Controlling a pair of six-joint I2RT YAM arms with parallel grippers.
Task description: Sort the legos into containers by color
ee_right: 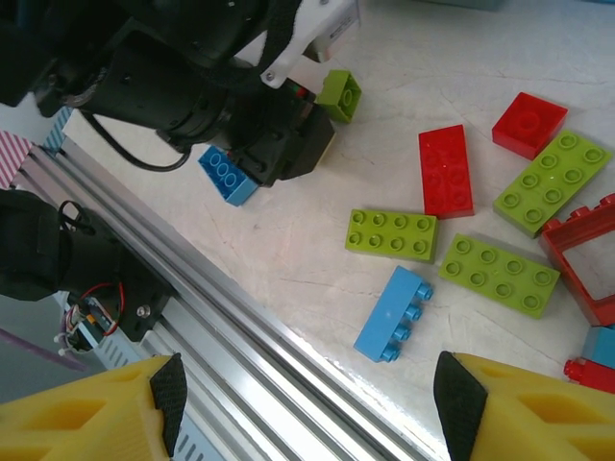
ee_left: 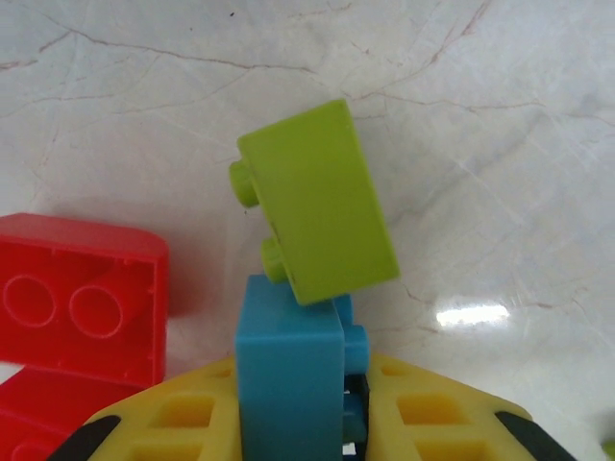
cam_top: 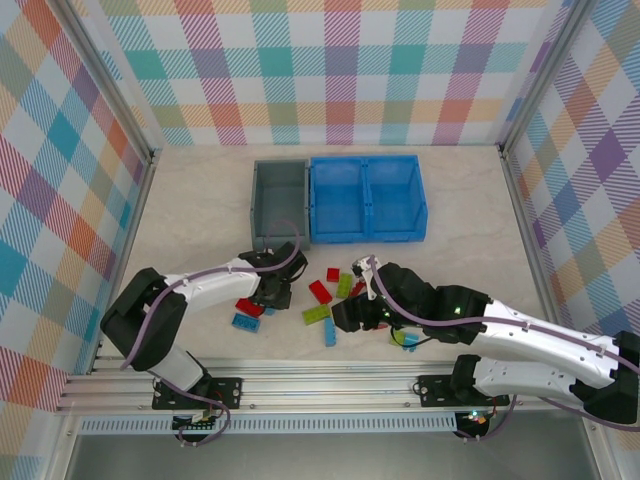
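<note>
In the left wrist view the blue brick (ee_left: pixel 288 375) runs off the bottom edge, as do the yellow fingers (ee_left: pixel 173 418) of the left claw (ee_left: pixel 298 427), clamped on its sides; a tilted lime brick (ee_left: pixel 317 202) meets its top, contact unclear; a red brick (ee_left: pixel 82 298) lies beside, cut off at the left. The right claw (ee_right: pixel 307 403) hangs over the tabletop (ee_right: pixel 288 259), spread apart, above scattered legos (ee_right: pixel 392 233); the grey bin (cam_top: pixel 259 205) and blue bin (cam_top: pixel 368 237) stand side by side beyond both bent arms.

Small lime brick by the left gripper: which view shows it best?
Left wrist: the small lime brick sits large and unobstructed, studs visible, tilted beside a blue brick. Right wrist shows it small, near the left gripper.
</note>
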